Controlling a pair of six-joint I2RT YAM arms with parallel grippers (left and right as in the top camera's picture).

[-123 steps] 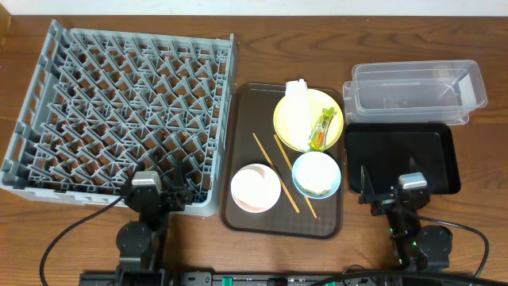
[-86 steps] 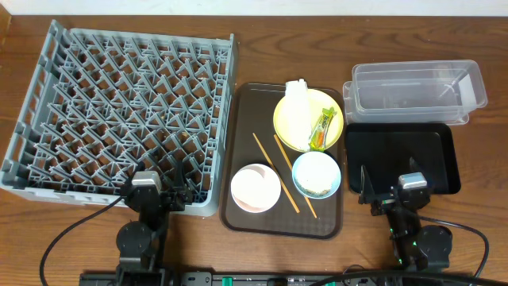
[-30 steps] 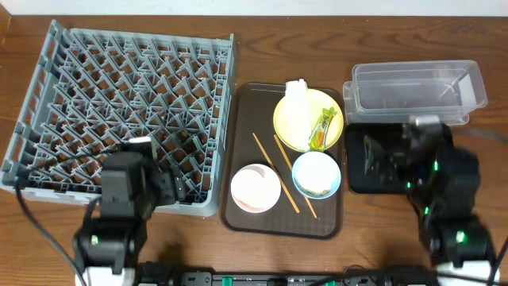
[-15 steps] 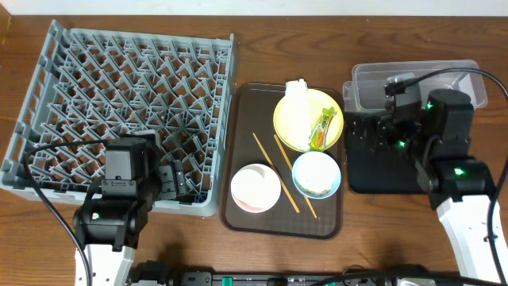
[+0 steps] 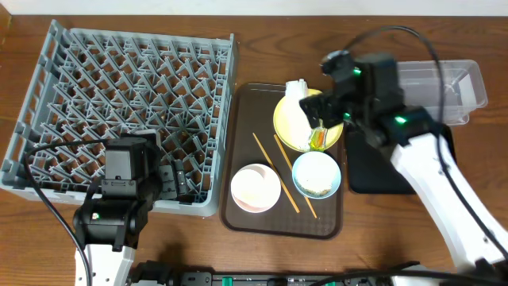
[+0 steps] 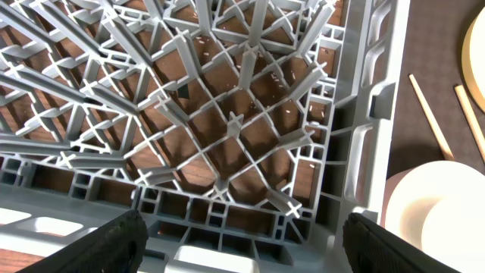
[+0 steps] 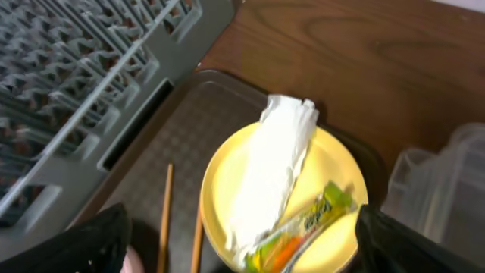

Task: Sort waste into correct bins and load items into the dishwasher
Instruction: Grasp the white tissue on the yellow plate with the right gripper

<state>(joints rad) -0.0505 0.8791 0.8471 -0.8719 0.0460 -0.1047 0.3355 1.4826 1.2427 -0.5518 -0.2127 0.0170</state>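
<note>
One crumpled white napkin (image 7: 273, 163) lies across the yellow plate (image 7: 335, 165).

Lab-style robot bench: wooden table (image 5: 270, 48), cabled arms (image 5: 432, 171), dish rack (image 5: 127, 103) beside serving tray (image 5: 242, 119).

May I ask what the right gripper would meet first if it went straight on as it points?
Probably the white napkin on the yellow plate, with the green-and-yellow wrapper right beside it; the open right gripper frames both, though depth is unclear.
</note>
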